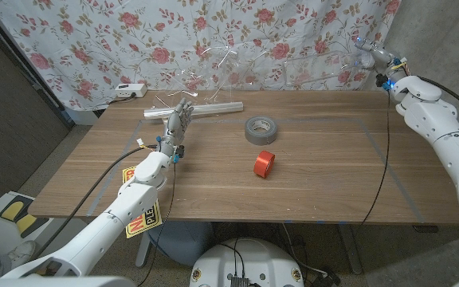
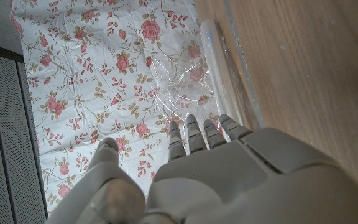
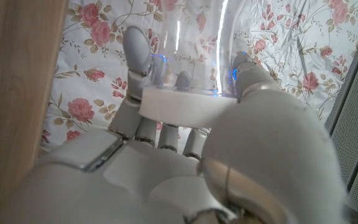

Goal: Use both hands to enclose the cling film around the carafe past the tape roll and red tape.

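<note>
**Film loose at the far edge, carafe held off the table**

The main risk lay with the cling film [image 1: 202, 76]; it stood as a thin, crinkled, near-invisible sheet rising from its roll [image 1: 194, 109] at about eleven o'clock on the table [image 1: 309, 183], and a hurried pull could have torn it or made it fold onto itself — my judgement, not a thing seen. The left hand [image 1: 178, 121] stood just before the roll, fingers apart and reaching up, holding nothing; in the left wrist view its fingertips [image 2: 191, 127] were near the sheet, though contact could not be told.

The right hand [image 1: 385, 70] was raised past the table's one o'clock corner; the right wrist view showed its fingers [image 3: 138, 50] closed round a clear vessel with a white rim, seemingly the carafe [image 3: 191, 56] — smooth glass that might slip or swing wide of the film.

The grey tape roll [image 1: 262, 129] and the red tape [image 1: 264, 163] lay near the centre, well apart from both hands; a low sweep could knock them.
</note>
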Motion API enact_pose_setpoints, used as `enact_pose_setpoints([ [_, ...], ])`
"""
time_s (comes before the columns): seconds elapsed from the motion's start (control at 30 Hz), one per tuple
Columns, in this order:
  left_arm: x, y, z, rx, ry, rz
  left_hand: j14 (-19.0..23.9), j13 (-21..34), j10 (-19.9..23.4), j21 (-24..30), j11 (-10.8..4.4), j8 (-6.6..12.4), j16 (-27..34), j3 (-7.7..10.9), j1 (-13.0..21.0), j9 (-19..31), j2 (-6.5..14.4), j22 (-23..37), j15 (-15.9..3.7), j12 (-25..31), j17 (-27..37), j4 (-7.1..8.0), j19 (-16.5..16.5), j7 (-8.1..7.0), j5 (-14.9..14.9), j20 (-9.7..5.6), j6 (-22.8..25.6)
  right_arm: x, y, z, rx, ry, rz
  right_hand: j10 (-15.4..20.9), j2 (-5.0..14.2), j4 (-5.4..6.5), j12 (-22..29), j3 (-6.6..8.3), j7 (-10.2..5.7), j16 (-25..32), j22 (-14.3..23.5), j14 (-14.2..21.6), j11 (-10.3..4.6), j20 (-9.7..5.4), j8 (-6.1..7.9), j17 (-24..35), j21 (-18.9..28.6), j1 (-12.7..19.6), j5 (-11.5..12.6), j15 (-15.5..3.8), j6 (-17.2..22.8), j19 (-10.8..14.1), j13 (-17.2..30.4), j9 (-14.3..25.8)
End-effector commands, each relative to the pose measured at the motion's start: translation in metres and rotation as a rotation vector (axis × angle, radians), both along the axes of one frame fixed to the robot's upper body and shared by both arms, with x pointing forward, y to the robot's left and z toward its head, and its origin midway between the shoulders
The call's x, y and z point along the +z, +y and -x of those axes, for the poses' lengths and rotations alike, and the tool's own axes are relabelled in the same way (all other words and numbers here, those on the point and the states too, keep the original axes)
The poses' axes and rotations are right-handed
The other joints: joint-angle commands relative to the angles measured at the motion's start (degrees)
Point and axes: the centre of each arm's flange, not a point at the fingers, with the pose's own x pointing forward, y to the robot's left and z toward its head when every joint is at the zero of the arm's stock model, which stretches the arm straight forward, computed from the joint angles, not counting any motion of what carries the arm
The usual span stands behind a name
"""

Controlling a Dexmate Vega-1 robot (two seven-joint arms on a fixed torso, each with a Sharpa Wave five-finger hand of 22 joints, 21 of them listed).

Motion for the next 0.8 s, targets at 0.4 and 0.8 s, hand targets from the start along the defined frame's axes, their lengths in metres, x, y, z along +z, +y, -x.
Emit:
enact_pose_setpoints([
  [0.4, -0.0009, 0.0006, 0.0007, -0.010, 0.002, 0.000, 0.2, 0.2, 0.4, -0.2, -0.21, -0.13, 0.2, -0.08, -0.5, 0.0, -0.1, 0.3, 0.13, 0.0, 0.2, 0.06, 0.4, 0.02, 0.4, 0.12, 0.2, -0.0104, 0.0097, -0.0021, 0.101, 0.020, -0.083, 6.7, 11.77, 0.19, 0.5, 1.17, 3.36, 14.2, -1.2, 20.5, -7.89, -5.27, -0.61, 2.7, 1.1, 10.1, -0.2, -22.29, 3.4, -2.0, 0.1, 0.7],
  [0.8, 0.0006, 0.0013, 0.0015, 0.002, 0.008, -0.006, 0.1, 0.2, 0.4, -0.2, -0.09, -0.22, 0.2, -0.01, -0.5, 0.0, 0.0, 0.3, 0.45, 0.0, 0.2, -0.03, 0.4, 0.10, 0.4, 0.32, 0.1, -0.0114, 0.0079, -0.0011, 0.106, 0.004, -0.083, 6.5, 11.75, 0.04, 0.8, 1.76, 3.39, 14.1, -1.9, 20.4, -7.81, -5.27, -0.73, 2.7, 2.0, 9.8, -0.3, -22.31, 3.6, -2.4, 0.0, 0.7],
])
